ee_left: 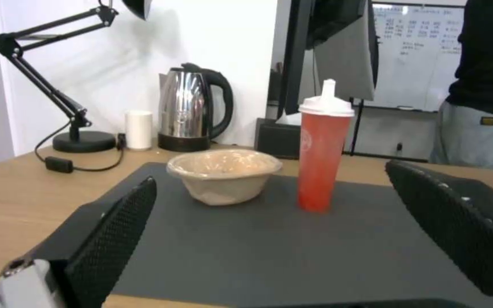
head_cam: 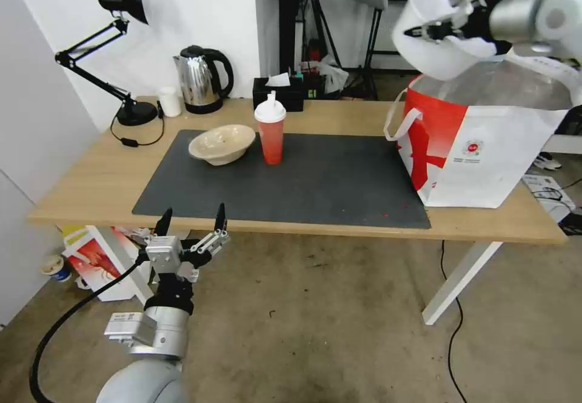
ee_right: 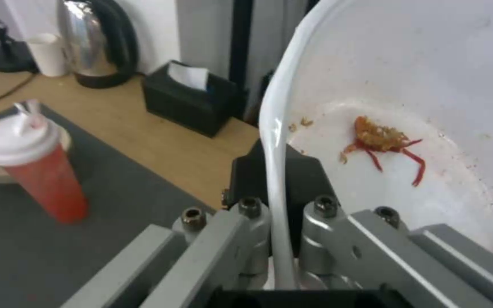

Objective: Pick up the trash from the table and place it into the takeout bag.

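Right now my right end effector (head_cam: 445,27) is clamped on the rim of the white bowl (head_cam: 433,51), holding it tilted in the air above the open bag (head_cam: 479,142) at the worktop's (head_cam: 91,179) right end. I see food scraps stuck inside the bowl. My left end effector (head_cam: 191,221) hangs spread wide, empty, at the worktop's near edge. On the mat (head_cam: 327,179) the beige bowl (head_cam: 221,143) and red cup (head_cam: 270,131) stand side by side.

Bowl (head_cam: 222,143) left of cup (head_cam: 270,130), on mat (head_cam: 321,179)
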Motion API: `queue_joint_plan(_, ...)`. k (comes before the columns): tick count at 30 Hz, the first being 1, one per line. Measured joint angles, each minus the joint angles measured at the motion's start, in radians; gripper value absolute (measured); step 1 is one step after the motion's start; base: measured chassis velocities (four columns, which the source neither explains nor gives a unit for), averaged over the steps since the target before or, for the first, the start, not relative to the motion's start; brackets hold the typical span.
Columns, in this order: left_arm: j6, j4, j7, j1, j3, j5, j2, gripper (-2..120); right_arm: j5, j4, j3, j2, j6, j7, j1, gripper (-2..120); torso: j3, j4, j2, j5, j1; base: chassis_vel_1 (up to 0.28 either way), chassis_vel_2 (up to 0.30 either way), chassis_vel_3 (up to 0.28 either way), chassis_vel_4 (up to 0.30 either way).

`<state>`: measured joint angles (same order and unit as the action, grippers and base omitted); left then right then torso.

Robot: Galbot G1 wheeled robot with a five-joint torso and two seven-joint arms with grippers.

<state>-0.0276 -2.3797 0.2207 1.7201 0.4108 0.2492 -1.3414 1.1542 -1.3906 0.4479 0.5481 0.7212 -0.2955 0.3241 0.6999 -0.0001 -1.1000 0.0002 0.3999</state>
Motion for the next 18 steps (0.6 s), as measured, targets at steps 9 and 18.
queue_joint_plan(9,0.000,0.011,0.000,-0.005,-0.019,-0.001,-0.001,100,-0.001,-0.059,-0.121,-0.086,0.000,-0.002,-0.141,0,0.000,0.0002,0.000,-0.0004,0.000,0.000,0.000,0.000,0.000)
queue_joint_plan(18,0.000,0.021,0.000,-0.010,-0.031,-0.005,-0.003,100,-0.009,-0.087,-0.207,-0.099,0.000,-0.001,-0.277,0,0.000,0.0001,0.000,-0.0003,0.000,0.000,0.000,0.000,0.000)
